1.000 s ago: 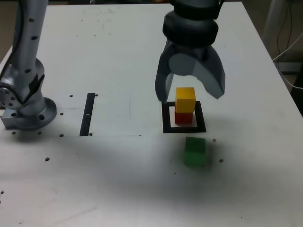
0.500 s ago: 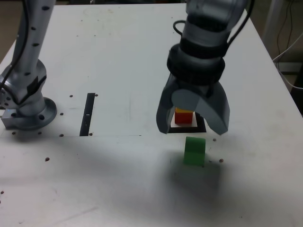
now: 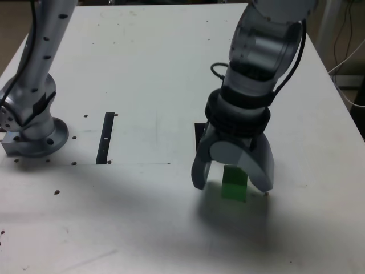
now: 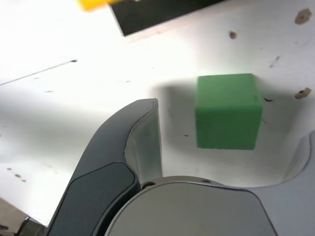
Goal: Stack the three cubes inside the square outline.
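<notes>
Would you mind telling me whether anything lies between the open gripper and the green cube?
Nothing visible does. The gripper is open, one finger on each side of the green cube, with only bare table in the gaps.

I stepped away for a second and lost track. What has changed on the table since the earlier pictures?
The gripper came forward from above the yellow-on-red stack toward the camera and lowered over the green cube, its open jaws now standing on either side of it. Nothing was taken hold of or let go. The green cube has not moved, and the black strip lies as before. The arm now hides the stack in the exterior view.
</notes>
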Tool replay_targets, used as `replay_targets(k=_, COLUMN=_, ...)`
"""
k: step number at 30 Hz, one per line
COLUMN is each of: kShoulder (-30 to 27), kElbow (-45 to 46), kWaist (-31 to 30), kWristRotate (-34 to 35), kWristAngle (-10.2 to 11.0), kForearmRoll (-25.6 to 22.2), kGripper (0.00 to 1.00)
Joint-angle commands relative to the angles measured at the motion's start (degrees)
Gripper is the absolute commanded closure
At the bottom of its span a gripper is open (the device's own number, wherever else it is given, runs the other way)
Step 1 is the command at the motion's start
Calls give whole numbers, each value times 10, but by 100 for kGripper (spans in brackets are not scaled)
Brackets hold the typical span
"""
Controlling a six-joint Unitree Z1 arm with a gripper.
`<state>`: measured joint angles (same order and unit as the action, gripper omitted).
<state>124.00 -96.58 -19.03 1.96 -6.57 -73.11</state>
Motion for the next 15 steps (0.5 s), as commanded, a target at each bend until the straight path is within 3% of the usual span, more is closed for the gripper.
replay_targets(k=1, kShoulder=7, kElbow=6, kWaist=0, kWristRotate=-2, kWristAngle=-4, kForearmRoll=8, kGripper=4)
replay_targets(k=9, kShoulder=22, kElbow=14, kWaist=3, kWristRotate=-4, kWristAngle=-17, kForearmRoll=29, kGripper=16)
replay_targets(k=11, kShoulder=24, kElbow=17, kWaist=5, kWristRotate=-3, kWristAngle=-18, kForearmRoll=31, kGripper=23)
replay_targets(k=15, kShoulder=25, kElbow=19, kWaist=7, kWristRotate=0, kWristAngle=-15, kForearmRoll=36, kGripper=46)
